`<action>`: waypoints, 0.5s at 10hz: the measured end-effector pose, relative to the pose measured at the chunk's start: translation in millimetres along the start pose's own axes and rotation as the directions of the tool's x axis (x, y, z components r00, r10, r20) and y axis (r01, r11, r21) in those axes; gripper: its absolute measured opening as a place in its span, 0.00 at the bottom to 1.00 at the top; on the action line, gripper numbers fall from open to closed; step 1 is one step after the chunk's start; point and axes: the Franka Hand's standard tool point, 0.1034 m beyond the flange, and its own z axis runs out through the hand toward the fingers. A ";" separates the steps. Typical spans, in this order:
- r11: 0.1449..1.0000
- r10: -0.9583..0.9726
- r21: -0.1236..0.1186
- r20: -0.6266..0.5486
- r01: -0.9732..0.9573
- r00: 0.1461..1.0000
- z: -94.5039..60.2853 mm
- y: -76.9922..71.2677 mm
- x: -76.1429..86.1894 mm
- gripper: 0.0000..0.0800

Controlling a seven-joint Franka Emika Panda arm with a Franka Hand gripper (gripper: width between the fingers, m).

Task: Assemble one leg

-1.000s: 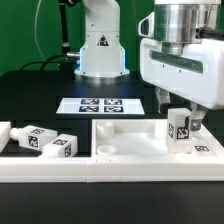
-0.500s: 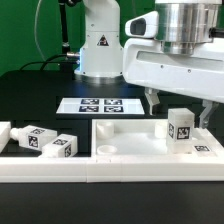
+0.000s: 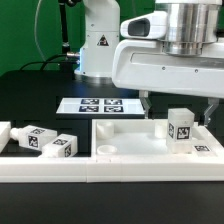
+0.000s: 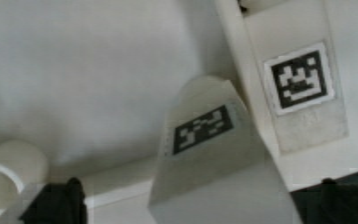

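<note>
One leg (image 3: 180, 128), a short white square post with tag markers, stands upright in the corner of the white tabletop (image 3: 125, 152) toward the exterior view's right. My gripper (image 3: 180, 106) is open, with its jaws wide apart on either side of the leg's top and not touching it. In the wrist view the leg (image 4: 220, 150) rises between the two dark fingertips (image 4: 55, 205), with gaps on both sides. The gripper (image 4: 202, 205) holds nothing.
Three more legs (image 3: 40, 141) lie at the exterior view's left beside the tabletop. The marker board (image 3: 100, 105) lies behind it, in front of the robot base (image 3: 100, 45). Another tagged white part (image 3: 205, 150) lies at the tabletop's right edge.
The jaws have opened slightly wider around the leg, which stays upright in the corner. The hand has turned and spread wider over it.
</note>
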 end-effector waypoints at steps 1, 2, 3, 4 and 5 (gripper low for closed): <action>0.993 -0.116 -0.002 -0.004 0.116 0.993 -0.1 -1.8 0.2 0.81; 0.974 -0.228 -0.002 -0.007 0.228 0.974 -0.2 -1.6 0.8 0.81; 0.958 -0.288 -0.002 -0.007 0.288 0.958 -0.7 -1.1 1.2 0.81; 0.944 -0.330 -0.003 -0.008 0.330 0.944 -1.2 -1.2 1.4 0.81; 0.942 -0.337 -0.004 -0.007 0.337 0.941 -0.6 -0.5 1.4 0.81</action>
